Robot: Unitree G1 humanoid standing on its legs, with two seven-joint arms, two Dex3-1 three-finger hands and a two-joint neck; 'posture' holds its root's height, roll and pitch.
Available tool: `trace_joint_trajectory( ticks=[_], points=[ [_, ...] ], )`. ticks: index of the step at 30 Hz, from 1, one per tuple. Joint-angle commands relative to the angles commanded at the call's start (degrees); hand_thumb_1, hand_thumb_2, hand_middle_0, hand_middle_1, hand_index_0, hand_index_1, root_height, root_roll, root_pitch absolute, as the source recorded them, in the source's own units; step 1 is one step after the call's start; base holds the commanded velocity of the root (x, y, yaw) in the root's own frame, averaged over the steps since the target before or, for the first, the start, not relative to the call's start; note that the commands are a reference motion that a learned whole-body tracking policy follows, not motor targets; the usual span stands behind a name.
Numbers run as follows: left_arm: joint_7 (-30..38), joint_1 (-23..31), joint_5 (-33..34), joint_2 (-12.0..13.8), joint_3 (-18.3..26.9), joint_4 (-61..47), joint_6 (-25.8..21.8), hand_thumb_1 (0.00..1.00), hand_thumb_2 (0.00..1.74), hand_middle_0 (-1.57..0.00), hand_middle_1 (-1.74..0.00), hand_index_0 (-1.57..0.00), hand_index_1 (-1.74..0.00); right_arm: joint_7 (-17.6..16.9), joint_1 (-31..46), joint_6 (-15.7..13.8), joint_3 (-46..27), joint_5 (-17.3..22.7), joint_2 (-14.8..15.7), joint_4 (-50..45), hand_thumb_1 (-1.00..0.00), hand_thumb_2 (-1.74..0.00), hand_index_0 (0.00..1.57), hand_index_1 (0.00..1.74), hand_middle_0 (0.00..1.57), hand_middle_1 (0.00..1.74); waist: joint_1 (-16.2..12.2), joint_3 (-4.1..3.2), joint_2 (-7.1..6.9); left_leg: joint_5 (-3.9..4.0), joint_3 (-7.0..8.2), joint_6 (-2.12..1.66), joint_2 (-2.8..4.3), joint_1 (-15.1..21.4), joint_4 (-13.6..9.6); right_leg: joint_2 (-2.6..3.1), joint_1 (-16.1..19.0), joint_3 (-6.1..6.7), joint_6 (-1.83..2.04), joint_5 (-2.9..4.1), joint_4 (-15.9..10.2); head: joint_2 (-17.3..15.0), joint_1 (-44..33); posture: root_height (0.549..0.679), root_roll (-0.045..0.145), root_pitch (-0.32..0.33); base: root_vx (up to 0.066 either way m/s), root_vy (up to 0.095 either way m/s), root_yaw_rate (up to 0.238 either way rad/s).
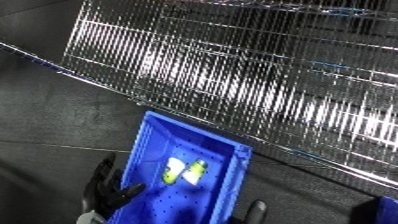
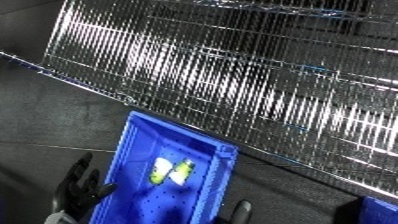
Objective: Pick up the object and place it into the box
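Nearest my camera, at seven o'clock, my black left hand (image 1: 111,189) is held in the air above and beside the left rim of the blue perforated plastic bin (image 1: 151,145), fingers relaxed and spread, holding nothing. At five o'clock only a dark fingertip of my right hand (image 1: 256,209) is showing beside the bin's right rim; I cannot tell how its fingers are set. I am seeing the yellow-green and white object (image 1: 185,171) lying on the bin floor, roughly central, apart from both hands. Behind the bin, from nine o'clock across to three o'clock, a shiny wire-mesh shelf (image 1: 266,85) is standing on the dark grey floor (image 1: 53,115).
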Motion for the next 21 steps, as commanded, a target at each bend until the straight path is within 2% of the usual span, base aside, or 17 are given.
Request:
trace_joint_trajectory(
  ticks=[6, 10, 14, 18, 21],
  points=[
    [-8.38, -0.28, -0.21, -1.76, -2.56, 0.52, 4.46, 0.00, 0.00, 0.00, 0.00, 0.00, 0.00, -0.85, -0.84, 0.21, -0.38, 0.16, -0.09, -0.26, 0.00, 0.00, 0.00, 0.00, 0.00, 0.00, -0.70, 0.00, 0.79, 0.10, 0.55, -0.12, 0.07, 1.15, -0.65, 0.05, 0.78, 0.49, 0.41, 0.83, -1.32, -0.06, 3.82, 0.643, 0.027, 0.042, -0.022, -0.025, -0.085],
    [-12.37, -0.40, 1.21, -3.30, -5.41, 0.30, 7.65, 0.00, 0.00, 0.00, 0.00, 0.00, 0.00, -1.11, -1.70, 0.77, -1.01, 0.99, -0.47, -0.27, 0.00, 0.00, 0.00, 0.00, 0.00, 0.00, -1.38, 0.00, 1.88, -0.38, 1.22, 0.00, 0.07, 1.39, 0.13, -0.03, 0.76, 1.01, 0.65, 1.26, -1.41, -1.86, 7.30, 0.643, 0.029, 0.035, -0.034, -0.022, -0.110],
    [-14.43, -0.63, 3.43, -4.80, -7.81, 0.70, 10.38, 0.00, 0.00, 0.00, 0.00, 0.00, 0.00, -0.74, -2.58, 1.44, -1.87, 2.04, -0.44, -0.48, 0.00, 0.00, 0.00, 0.00, 0.00, 0.00, -2.39, 0.00, 2.89, -0.75, 1.80, 0.12, 0.28, 1.84, 0.84, 0.12, 0.67, 1.86, 0.97, 1.82, -1.41, -3.32, 14.74, 0.643, 0.029, 0.027, -0.025, -0.022, -0.171],
    [-15.26, -1.11, 5.70, -7.43, -10.69, 1.64, 11.59, 0.00, 0.00, 0.00, 0.00, 0.00, 0.00, -1.18, -4.39, 1.87, -2.19, 0.65, -0.89, -0.24, 0.00, 0.00, 0.00, 0.00, 0.00, 0.00, -3.51, 0.00, 4.14, -0.36, 2.28, 0.15, 0.56, 2.58, 0.46, 0.52, 0.63, 2.89, 1.08, 2.36, -1.68, -4.45, 21.53, 0.643, 0.030, 0.020, -0.031, 0.007, -0.191],
    [-14.06, -1.76, 6.83, -8.95, -12.41, 2.31, 11.43, 0.00, 0.00, 0.00, 0.00, 0.00, 0.00, -1.38, -5.61, 2.17, -2.25, -0.93, -1.44, 0.44, 0.00, 0.00, 0.00, 0.00, 0.00, 0.00, -4.16, 0.00, 5.04, 0.05, 2.60, 0.06, 0.74, 3.07, 0.13, 0.56, 0.59, 3.39, 1.14, 2.51, -1.38, -5.92, 25.11, 0.643, 0.031, 0.013, -0.018, 0.017, -0.185]
  ],
)
